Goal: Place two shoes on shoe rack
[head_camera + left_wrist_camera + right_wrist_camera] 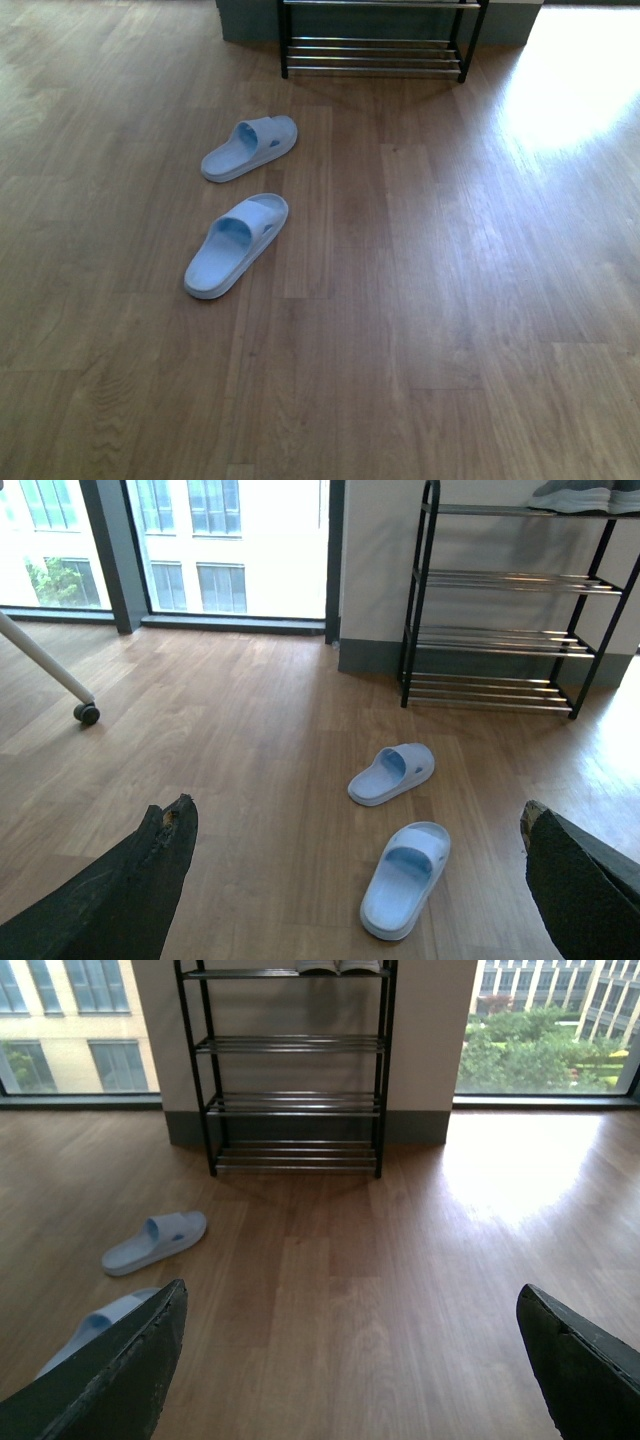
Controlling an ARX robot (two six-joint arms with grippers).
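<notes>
Two pale blue slide sandals lie on the wooden floor, the near shoe (236,245) and the far shoe (250,148), both left of the middle in the front view. The shoe rack (375,55), black-framed with chrome rods, stands against the back wall. My left gripper (360,825) is open and high above the floor, with the near shoe (405,880) between its fingers in view and the far shoe (392,774) beyond. My right gripper (350,1310) is open over bare floor. The rack (295,1105) is straight ahead of it and the far shoe (155,1242) off to one side.
A grey knit shoe (585,495) rests on the rack's top tier. A white leg with a caster wheel (87,714) stands near the windows. Bright sunlight falls on the floor (570,90) at the right of the rack.
</notes>
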